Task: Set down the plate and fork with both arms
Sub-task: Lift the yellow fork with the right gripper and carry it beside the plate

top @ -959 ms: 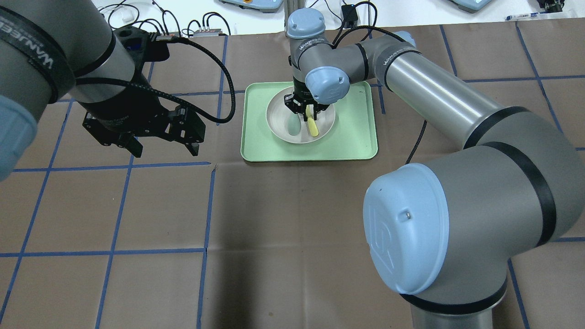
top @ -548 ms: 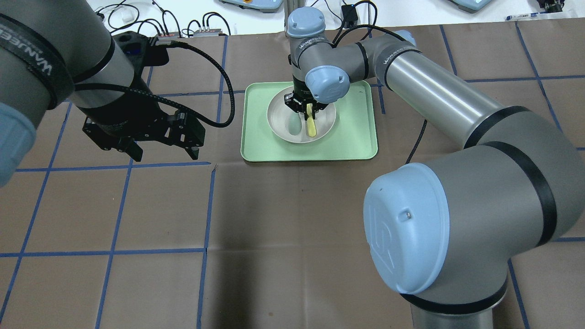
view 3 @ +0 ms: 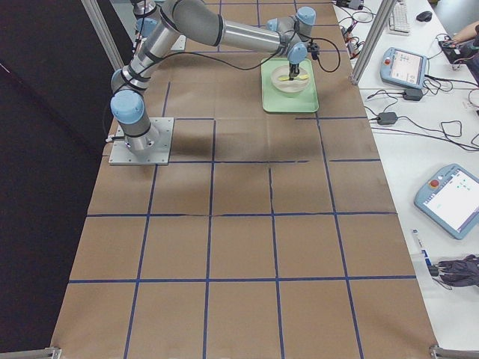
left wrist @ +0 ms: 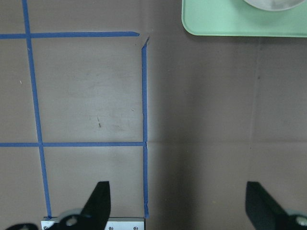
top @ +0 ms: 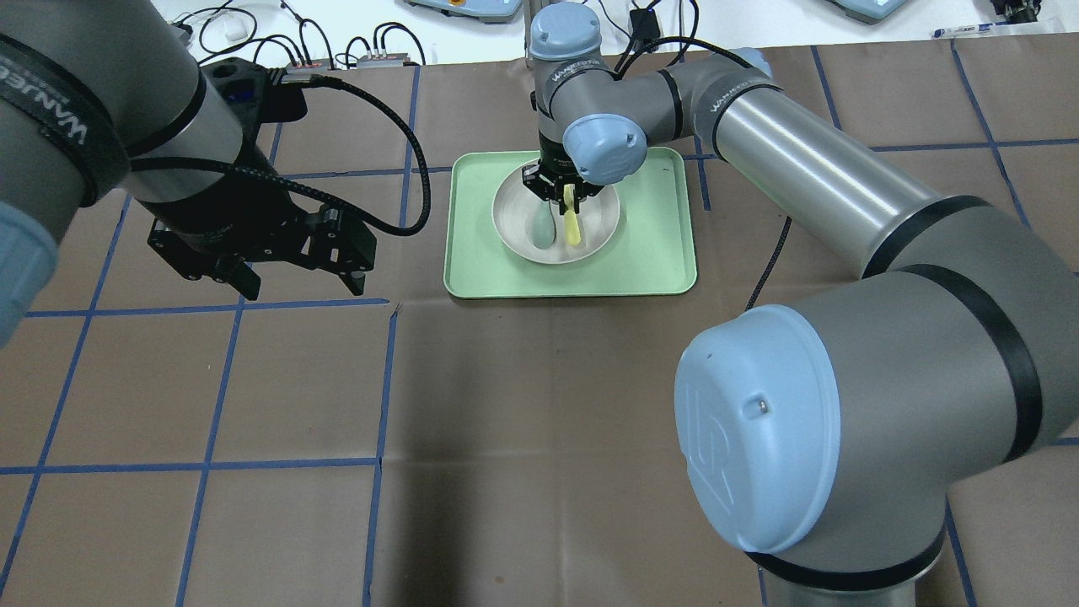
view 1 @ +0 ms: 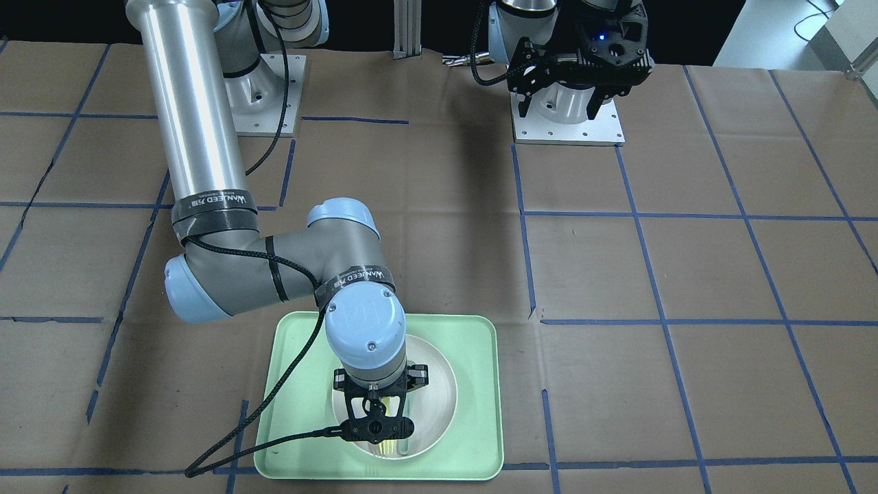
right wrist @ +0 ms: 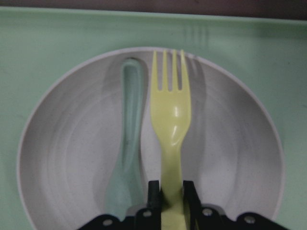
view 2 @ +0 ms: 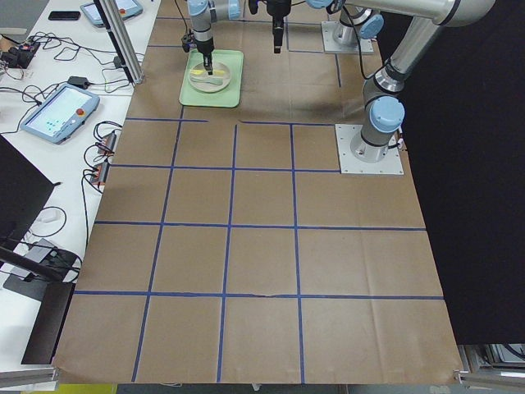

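Brown paper covers the table [top: 523,405], creased flat and ruled into squares by blue tape lines [top: 211,464]. On it sits a mint-green tray [top: 657,253], a smooth rectangle with rounded corners and a low lip. The plate [right wrist: 230,158] lies inside it, round, off-white and faintly speckled, with shallow rings and a raised rim.

A teal-grey spoon [right wrist: 127,143] lies in the plate, matte, bowl end nearest the wrist camera. Just beside it is the fork [right wrist: 171,120], glossy pale yellow plastic with four short tines reaching the plate's far rim.

The right gripper [right wrist: 170,194] has its two black fingers pinched on the fork's handle end. The fork's shadow falls to one side on the plate and tray.

The left gripper [left wrist: 180,206] hangs over bare paper well apart from the tray, its fingers spread wide with nothing between them.

Black bands on both arms carry white lettering [view 1: 218,200] reading WANJEED.
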`<state>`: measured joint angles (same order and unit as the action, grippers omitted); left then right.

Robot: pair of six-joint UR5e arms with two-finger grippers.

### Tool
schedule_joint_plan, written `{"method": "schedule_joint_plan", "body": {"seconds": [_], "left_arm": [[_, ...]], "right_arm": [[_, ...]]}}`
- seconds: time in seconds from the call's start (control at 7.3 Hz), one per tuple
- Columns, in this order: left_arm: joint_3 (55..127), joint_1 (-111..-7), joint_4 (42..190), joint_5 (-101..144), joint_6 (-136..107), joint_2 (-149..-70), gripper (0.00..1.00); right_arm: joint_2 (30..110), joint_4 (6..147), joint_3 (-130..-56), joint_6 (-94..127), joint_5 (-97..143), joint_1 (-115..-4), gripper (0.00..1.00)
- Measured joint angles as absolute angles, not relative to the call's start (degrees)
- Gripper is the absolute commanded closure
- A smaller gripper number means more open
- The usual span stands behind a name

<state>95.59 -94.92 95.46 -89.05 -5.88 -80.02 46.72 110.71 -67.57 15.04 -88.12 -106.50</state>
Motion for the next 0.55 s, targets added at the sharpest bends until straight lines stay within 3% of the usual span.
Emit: {"method": "schedule_joint_plan", "body": {"seconds": [0.55], "left_arm": [[95.68,-94.27,95.62,-89.49,-6.49,-80.54,0.00]], "right_arm": [[50.76,105.93,-68.40,14.10,-89.70,-103.19,0.96]]}}
